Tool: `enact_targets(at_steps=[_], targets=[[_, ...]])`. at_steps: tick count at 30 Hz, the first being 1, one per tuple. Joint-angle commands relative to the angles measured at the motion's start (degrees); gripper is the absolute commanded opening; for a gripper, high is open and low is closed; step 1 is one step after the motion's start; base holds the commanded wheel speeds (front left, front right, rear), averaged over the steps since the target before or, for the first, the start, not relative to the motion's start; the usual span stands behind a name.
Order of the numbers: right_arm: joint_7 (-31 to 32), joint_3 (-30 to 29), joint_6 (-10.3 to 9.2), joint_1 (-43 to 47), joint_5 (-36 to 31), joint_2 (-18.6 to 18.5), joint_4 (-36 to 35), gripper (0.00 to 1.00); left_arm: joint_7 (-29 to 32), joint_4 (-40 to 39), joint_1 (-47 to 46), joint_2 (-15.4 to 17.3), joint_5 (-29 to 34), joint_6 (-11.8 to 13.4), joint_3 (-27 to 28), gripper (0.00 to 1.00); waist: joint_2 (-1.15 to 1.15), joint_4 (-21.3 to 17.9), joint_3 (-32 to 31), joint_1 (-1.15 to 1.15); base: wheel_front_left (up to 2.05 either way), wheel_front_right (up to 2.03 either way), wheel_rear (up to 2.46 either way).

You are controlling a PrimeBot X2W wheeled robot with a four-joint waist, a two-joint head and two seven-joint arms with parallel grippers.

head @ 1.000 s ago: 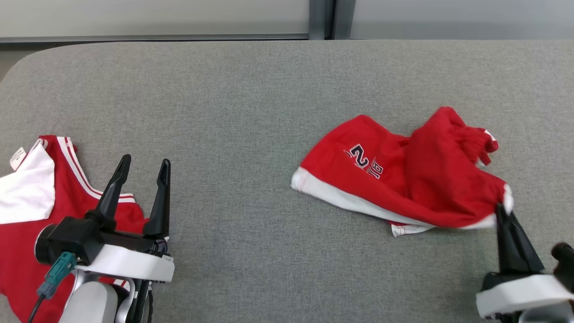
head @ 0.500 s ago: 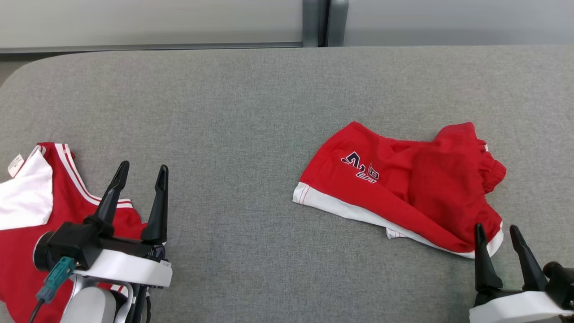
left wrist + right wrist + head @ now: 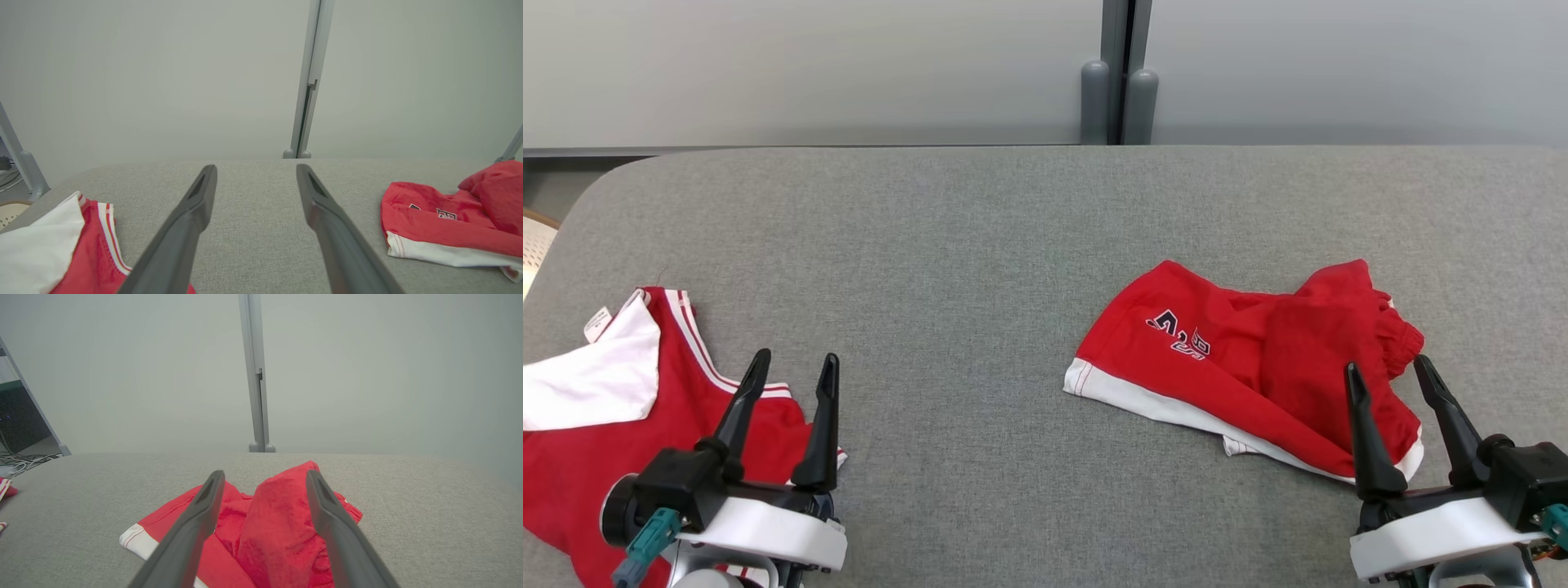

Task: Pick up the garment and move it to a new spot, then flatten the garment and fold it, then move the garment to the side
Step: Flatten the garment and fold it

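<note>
**Crumpled red shorts (image 3: 1241, 367) loose on grey table (image 3: 980, 245)**

Shorts sit at about 4 o'clock from the table centre in the head view. They are not flattened and not folded neatly. One leg lies mostly flat toward 9 o'clock, with the dark-and-white print (image 3: 1178, 332) facing up. The white hem band (image 3: 1143, 398) runs along the 7 o'clock edge. The other leg is bunched and flopped over the first on the 3 o'clock side, and it rises as a hump in the right wrist view. The gathered waistband (image 3: 1403, 339) is at the 3 o'clock end. A small white hem corner (image 3: 1240, 445) sticks out from underneath at 6 o'clock.
</note>
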Motion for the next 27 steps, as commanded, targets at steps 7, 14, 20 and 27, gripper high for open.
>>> enact_targets(at_steps=[7, 14, 20, 27], targets=[[0.5, 0.8, -0.02, 0.9, 0.2, -0.2, -2.3, 1.0, 1.2, -1.3, 1.9, 0.3, -0.6, 1.0, -0.2, 1.0, 0.0, 0.1, -0.9, 0.0, 0.0, 0.0, 0.0], [0.6, 0.9, -0.02, 0.9, 0.4, -0.1, -2.7, 1.0, 1.6, -1.8, 1.4, 0.5, -0.6, 1.3, -0.5, 1.0, 0.0, 0.1, -0.7, 0.0, 0.0, 0.0, 0.0], [0.8, 1.0, -0.02, 0.8, 0.9, 0.0, -2.6, 1.0, 3.7, -1.2, -0.1, -0.2, -1.0, 0.0, -2.7, 1.0, 0.0, -0.2, -0.9, 0.0, 0.0, 0.0, 0.0], [0.5, 2.4, -0.02, -0.9, 1.2, 0.0, -2.4, 1.0, 9.8, 6.3, -8.0, -3.7, -2.3, -3.8, -10.5, 1.0, 0.0, -3.7, 1.7, 0.0, 0.0, 0.0, 0.0]])
